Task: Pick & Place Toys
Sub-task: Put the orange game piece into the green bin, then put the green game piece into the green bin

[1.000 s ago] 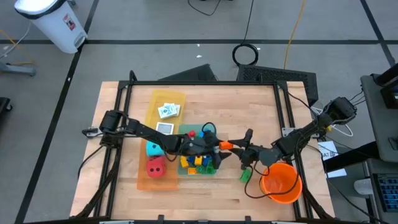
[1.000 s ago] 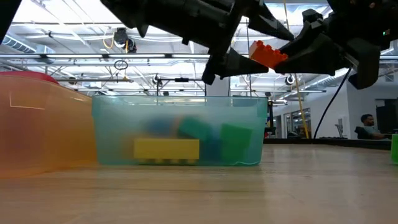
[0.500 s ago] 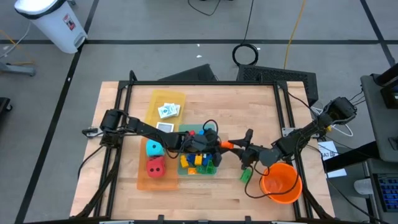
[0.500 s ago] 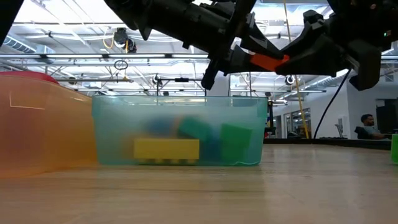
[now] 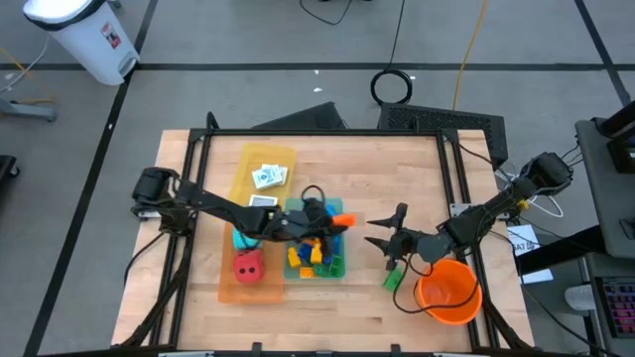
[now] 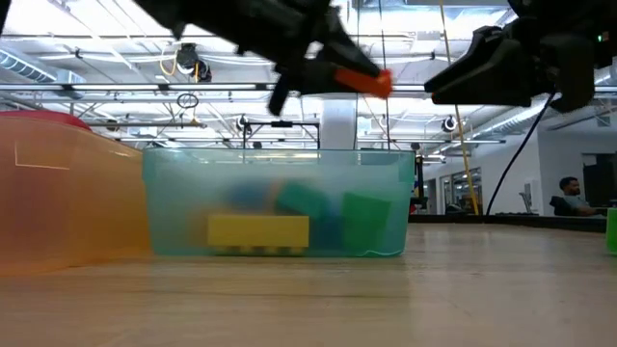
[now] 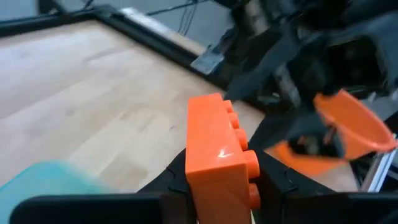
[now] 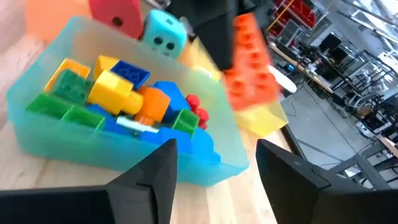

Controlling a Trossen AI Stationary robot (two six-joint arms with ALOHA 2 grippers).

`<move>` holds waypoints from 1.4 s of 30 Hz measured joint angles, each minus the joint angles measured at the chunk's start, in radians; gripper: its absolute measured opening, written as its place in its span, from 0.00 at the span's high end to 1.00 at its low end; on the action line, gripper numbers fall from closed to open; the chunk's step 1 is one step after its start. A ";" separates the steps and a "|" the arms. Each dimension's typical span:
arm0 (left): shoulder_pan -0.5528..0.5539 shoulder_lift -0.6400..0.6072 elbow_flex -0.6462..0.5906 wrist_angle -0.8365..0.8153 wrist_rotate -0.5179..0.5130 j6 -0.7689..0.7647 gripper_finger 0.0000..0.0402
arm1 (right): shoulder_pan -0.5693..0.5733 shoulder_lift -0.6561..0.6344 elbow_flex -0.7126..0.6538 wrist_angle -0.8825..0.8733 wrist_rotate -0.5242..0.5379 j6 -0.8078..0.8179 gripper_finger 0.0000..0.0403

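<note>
Handover done: our left hand (image 5: 335, 219) now pinches the orange brick (image 5: 341, 218) above the teal tray (image 5: 340, 269), right hand (image 5: 382, 233) has spread and barely moved. Drop it next.

1. You will find no legible text, brand or number on any object in these views.
2. The white bin (image 5: 81, 37) beside the table carries a red-and-dark label, too small for you to read.
3. The white picture cards (image 5: 268, 177) show printing that stays unreadable.
</note>
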 joint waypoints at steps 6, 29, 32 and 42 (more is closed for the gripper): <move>-0.001 -0.134 -0.211 0.050 -0.027 -0.052 0.76 | 0.000 -0.069 0.000 -0.047 0.002 0.033 0.53; 0.057 -0.181 -0.423 0.079 0.064 -0.244 0.40 | -0.029 -0.119 0.000 -0.165 -0.305 0.255 0.53; 0.056 -0.181 -0.423 0.099 0.065 -0.241 0.28 | -0.049 -0.119 0.000 -0.168 -0.508 0.291 0.48; 0.057 -0.180 -0.423 0.126 0.064 -0.233 0.10 | -0.018 -0.059 0.001 -0.381 -0.850 0.339 0.29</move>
